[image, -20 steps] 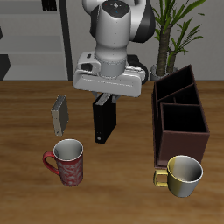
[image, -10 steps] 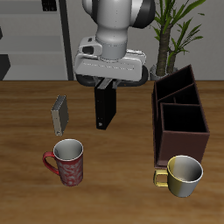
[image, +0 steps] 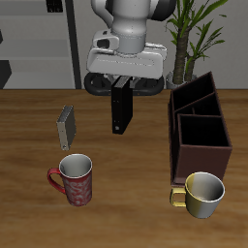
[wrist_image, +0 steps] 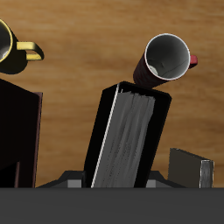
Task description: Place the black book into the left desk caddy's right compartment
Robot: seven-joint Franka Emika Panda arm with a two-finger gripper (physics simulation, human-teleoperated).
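Note:
My gripper (image: pixel 120 89) is shut on the top of the black book (image: pixel 120 111) and holds it upright in the air, above the table's middle. The book hangs below the fingers, well off the wood. In the wrist view the black book (wrist_image: pixel 129 136) shows its pale page edges, pointing away from the gripper. The left desk caddy (image: pixel 199 129) is a dark brown box with open-topped sections, standing beside the book at some distance; its edge shows in the wrist view (wrist_image: pixel 17 131).
A small grey book (image: pixel 66 126) stands on the table on the far side of the black book from the caddy. A red mug (image: pixel 75 179) and a yellow mug (image: pixel 202 193) stand near the table's front edge. A plant stands behind the caddy.
The gripper has lifted the black book higher and carried it slightly toward the caddy. Everything else has stayed in place.

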